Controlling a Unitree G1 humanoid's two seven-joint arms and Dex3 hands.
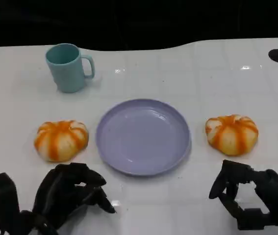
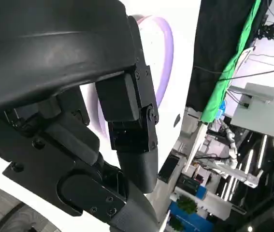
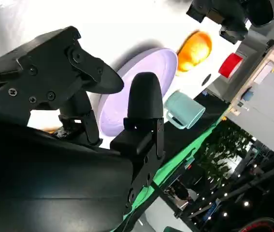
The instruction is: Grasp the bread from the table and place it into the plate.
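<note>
Nearest the camera, the left hand (image 1: 67, 196) hangs with fingers loosely curled, holding nothing, just short of the left bread (image 1: 61, 140). Centre, the plate (image 1: 143, 136) is bare. Right of it, the right bread (image 1: 232, 134) lies on the table (image 1: 26, 98); the right hand (image 1: 249, 198) waits unclenched. Nothing grasped yet; both of the 2 loaves remain.

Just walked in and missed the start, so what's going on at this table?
A humanoid robot is set to put bread on the lavender plate, which holds nothing yet. Two orange-striped buns lie on the white table: the left bun and the right bun, one either side of the plate. The left hand and right hand sit near the table's front edge, each holding nothing. A teal mug stands farther back.
</note>
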